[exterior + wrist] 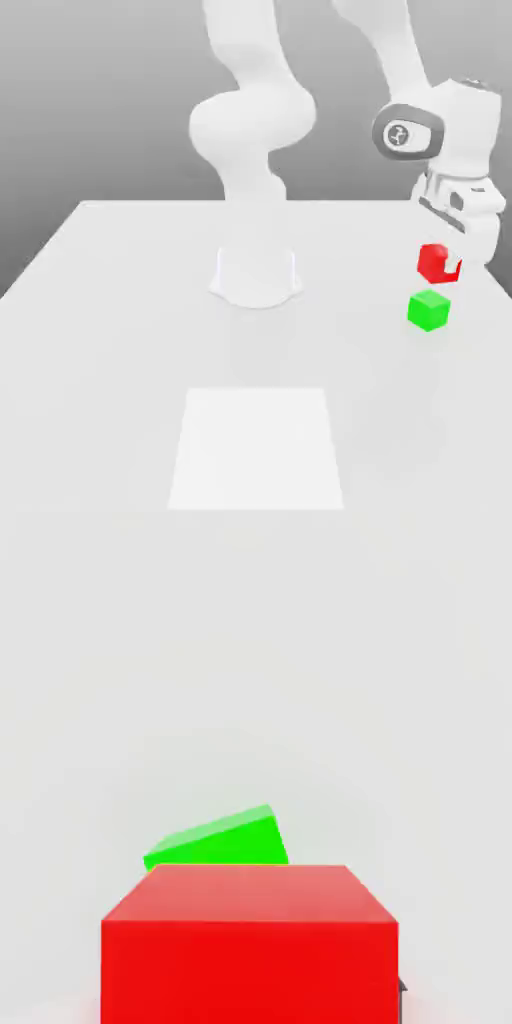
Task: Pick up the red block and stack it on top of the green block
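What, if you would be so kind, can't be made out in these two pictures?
- Exterior view: part of the red block sits behind the end effector.
- Hand view: the red block covers the green block's near side, and the picture's edge cuts the red block off.
- Exterior view: the arm's upper links run off the picture's top.

No readable text; round emblem on arm [400, 135], perhaps logo, illegible.
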`<act>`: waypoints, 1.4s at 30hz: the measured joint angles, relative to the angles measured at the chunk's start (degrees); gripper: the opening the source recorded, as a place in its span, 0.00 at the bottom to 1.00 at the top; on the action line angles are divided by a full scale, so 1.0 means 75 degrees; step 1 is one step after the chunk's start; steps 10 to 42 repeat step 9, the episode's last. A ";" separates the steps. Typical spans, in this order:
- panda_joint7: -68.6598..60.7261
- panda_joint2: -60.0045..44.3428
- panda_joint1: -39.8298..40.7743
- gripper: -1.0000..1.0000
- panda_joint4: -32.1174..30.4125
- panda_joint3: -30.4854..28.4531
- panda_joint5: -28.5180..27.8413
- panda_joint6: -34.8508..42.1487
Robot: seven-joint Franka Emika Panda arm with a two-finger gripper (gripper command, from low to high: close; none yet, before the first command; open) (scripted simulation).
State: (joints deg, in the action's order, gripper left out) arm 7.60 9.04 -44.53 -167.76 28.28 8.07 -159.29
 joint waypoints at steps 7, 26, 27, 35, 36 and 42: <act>0.0972 -0.1239 0.0363 0.00 -0.0029 -0.0001 -0.1407 -0.1178; 0.1064 -0.1337 0.0394 1.00 -0.0033 -0.0018 -0.1541 -0.1268; 0.1064 -0.1337 0.0394 1.00 -0.0033 -0.0018 -0.1541 -0.1268; 0.1064 -0.1337 0.0394 1.00 -0.0033 -0.0018 -0.1541 -0.1268; 0.1064 -0.1337 0.0394 1.00 -0.0033 -0.0018 -0.1541 -0.1268; 0.1064 -0.1337 0.0394 1.00 -0.0033 -0.0018 -0.1541 -0.1268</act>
